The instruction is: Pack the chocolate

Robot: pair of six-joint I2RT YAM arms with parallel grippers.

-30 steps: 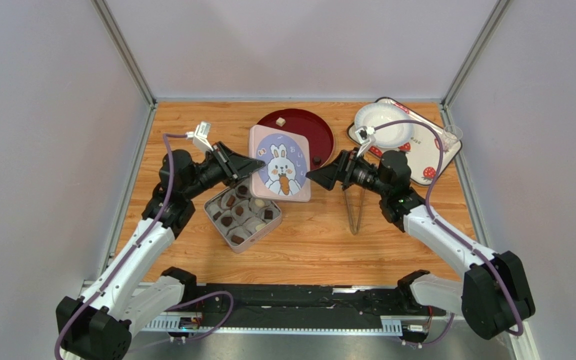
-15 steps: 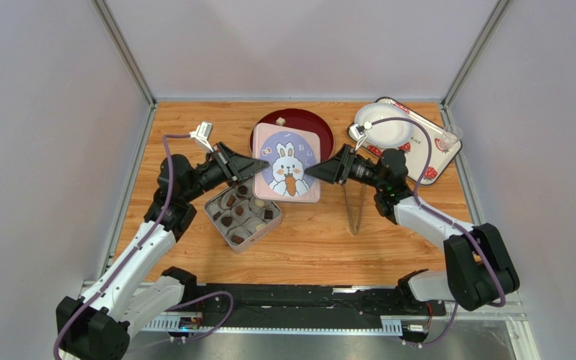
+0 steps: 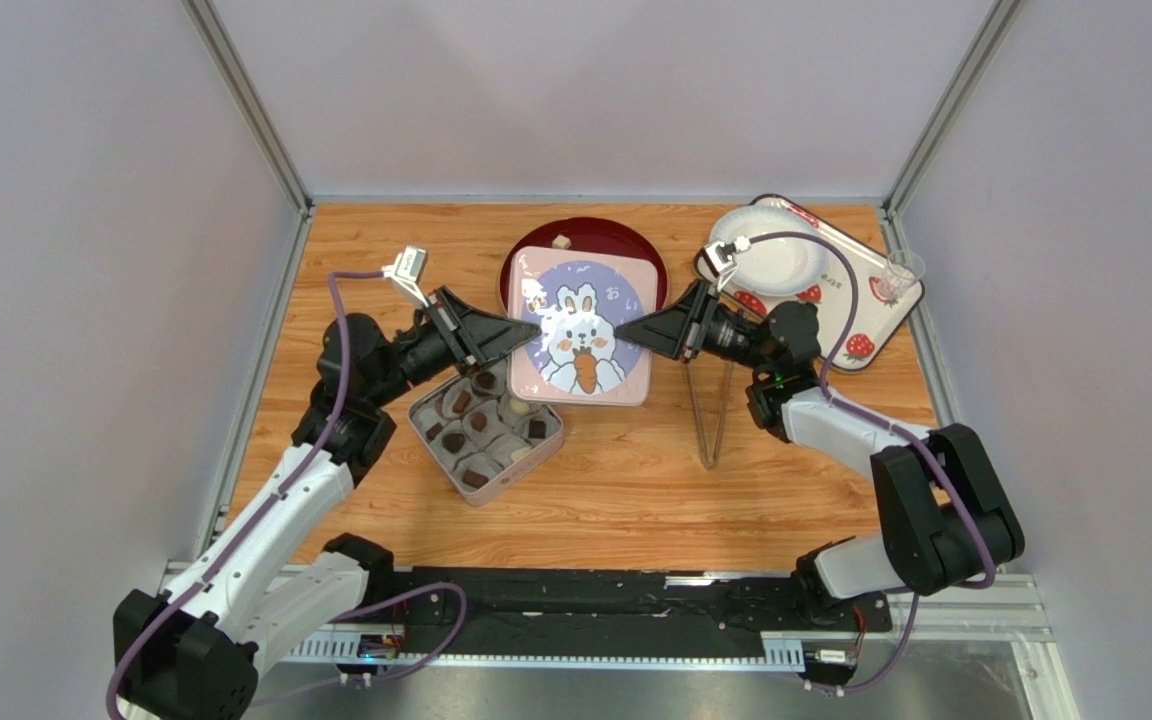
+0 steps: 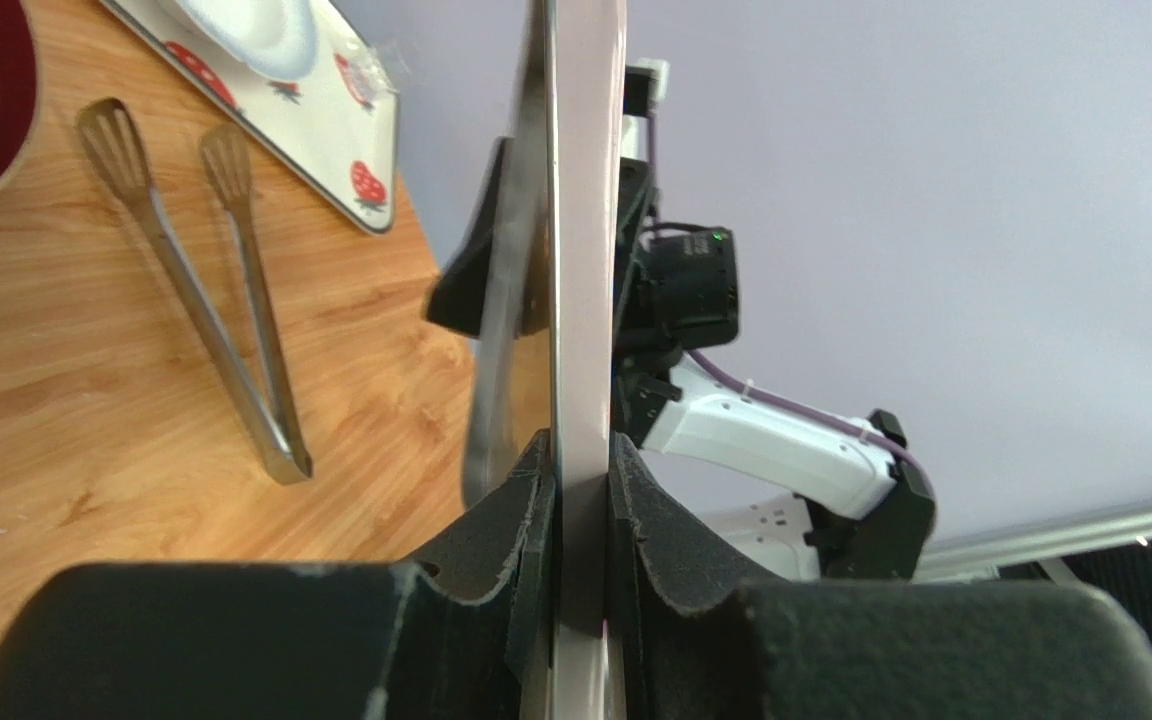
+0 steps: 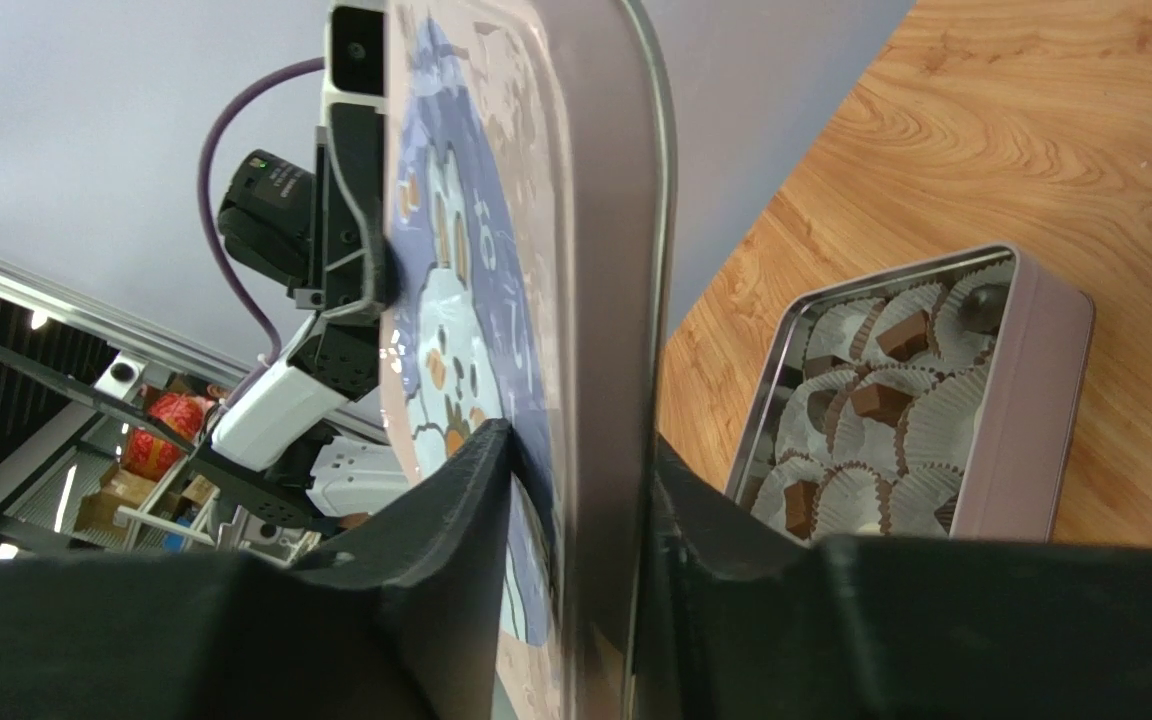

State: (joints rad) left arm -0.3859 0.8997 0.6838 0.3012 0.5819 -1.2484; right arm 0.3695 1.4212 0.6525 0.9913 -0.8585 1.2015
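wooden table (image 3: 372, 255), grey walls (image 3: 86, 300), chocolate (image 5: 880, 402) in tin (image 5: 1030, 405)

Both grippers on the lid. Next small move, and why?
Probably finish closing the right gripper on the pink square bunny-print tin lid, then open the left to let go; the open pink tin's chocolates sit uncovered to its near left. The left gripper clamps one edge; the right gripper is still closing on the opposite edge.

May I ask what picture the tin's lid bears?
The lid shows a white rabbit on lilac; top view.
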